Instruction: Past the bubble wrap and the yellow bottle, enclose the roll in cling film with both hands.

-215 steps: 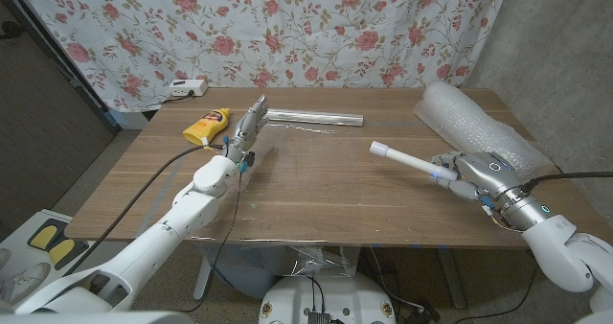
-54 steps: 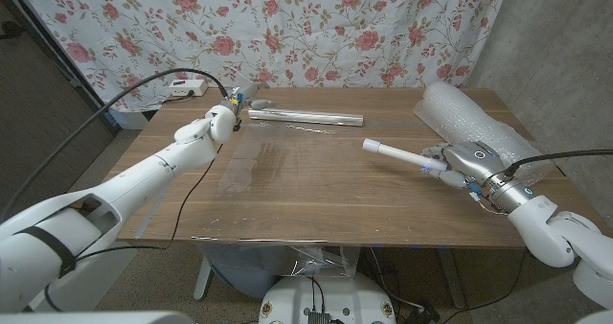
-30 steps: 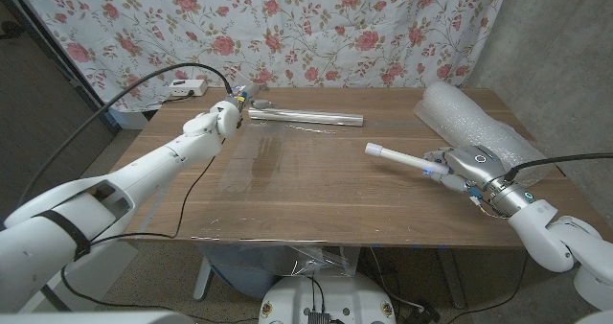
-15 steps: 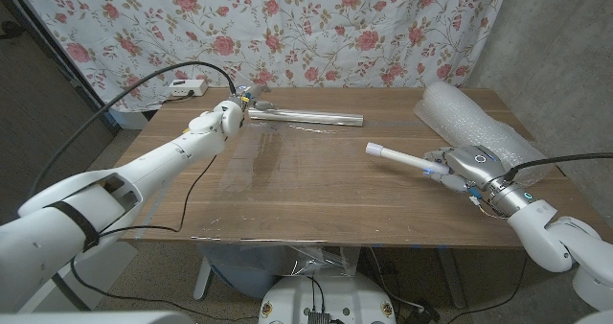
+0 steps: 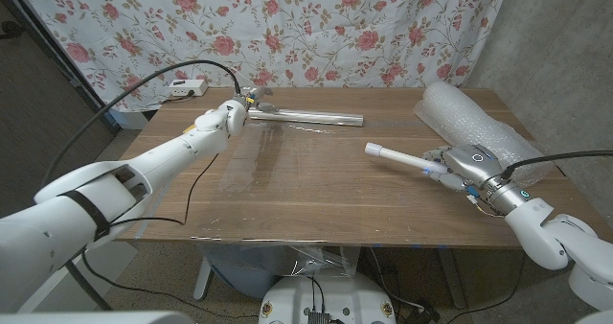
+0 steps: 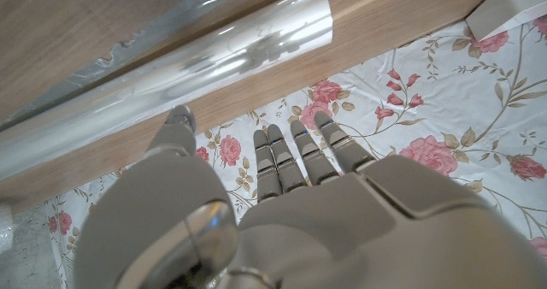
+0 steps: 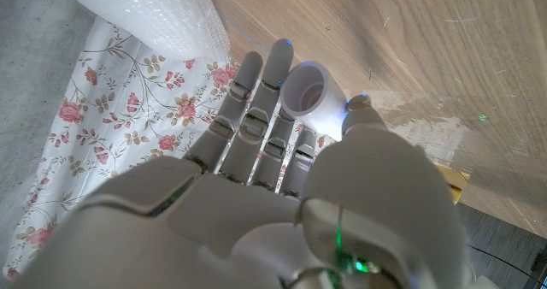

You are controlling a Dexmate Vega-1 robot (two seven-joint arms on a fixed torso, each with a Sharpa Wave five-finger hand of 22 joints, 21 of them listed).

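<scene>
Head view: the left robot hand [image 5: 238, 112] sits at the back of the counter [image 5: 316, 204], left of centre, just beside the left end of the cling film roll [image 5: 306, 117], which lies lengthwise along the counter's far edge. A clear sheet of cling film [image 5: 254, 161] lies spread on the wood in front of the roll. The right robot hand [image 5: 458, 167] holds a white tube [image 5: 397, 157] by one end, the free end pointing toward the middle of the counter, raised off the wood. The bubble wrap [image 5: 474, 127] lies at the far right, just behind that hand. A white power strip [image 5: 187, 88] sits on the counter's far left corner, before a floral curtain [image 5: 287, 27].

Left wrist view: the left robot hand [image 6: 282, 195] has its fingers [image 6: 295, 148] straight and apart, nothing in them; the thumb tip is close to the cling film roll [image 6: 171, 67], contact not clear. The roll lies on the counter [image 6: 77, 24].

Right wrist view: the right robot hand [image 7: 282, 178] wraps fingers and thumb around the white tube [image 7: 309, 88], its open end showing. The bubble wrap [image 7: 154, 11] lies near.
</scene>
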